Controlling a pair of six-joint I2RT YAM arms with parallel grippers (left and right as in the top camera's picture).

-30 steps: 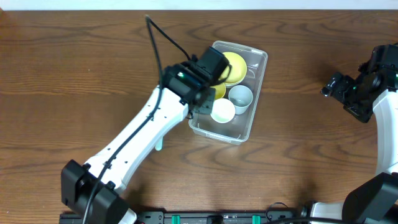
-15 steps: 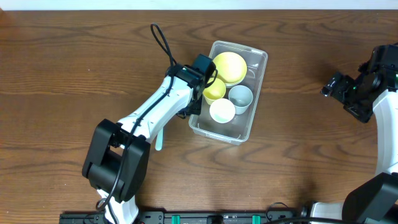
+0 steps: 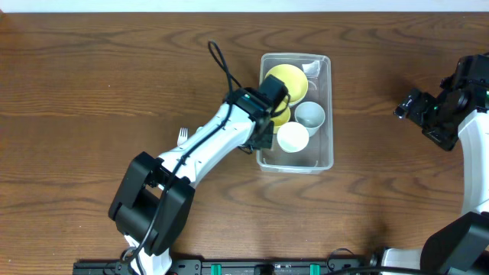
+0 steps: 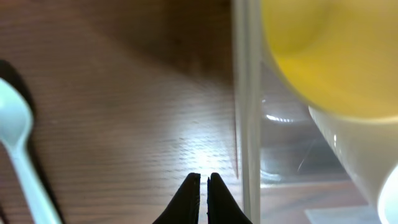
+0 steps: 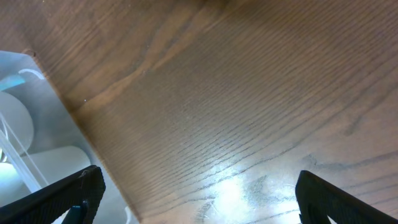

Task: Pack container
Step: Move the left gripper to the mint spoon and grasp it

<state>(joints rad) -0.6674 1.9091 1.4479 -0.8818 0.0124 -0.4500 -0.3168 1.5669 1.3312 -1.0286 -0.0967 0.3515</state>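
Note:
The clear rectangular container (image 3: 330, 114) stands at table centre, long side running front to back. It holds a large yellow bowl (image 3: 290, 79), a smaller yellow bowl mostly hidden under my wrist, a grey-blue cup (image 3: 311, 116) and a white cup (image 3: 293, 137). My left gripper (image 3: 261, 142) is shut and empty, just outside the container's left wall. In the left wrist view its tips (image 4: 203, 180) sit beside that wall (image 4: 249, 124), with the yellow bowl (image 4: 323, 50) behind it. My right gripper (image 3: 407, 107) is open and empty, far right.
A pale utensil lies on the wood left of the container, its tines (image 3: 182, 135) showing beside my left arm; a separate pale spoon shows in the left wrist view (image 4: 18, 149). The right wrist view shows bare wood (image 5: 236, 112) and the container's edge with white objects beyond (image 5: 25, 137).
The container slid right and turned square to the table, with my shut left gripper against its left wall. The left arm swung right. The right arm has not moved.

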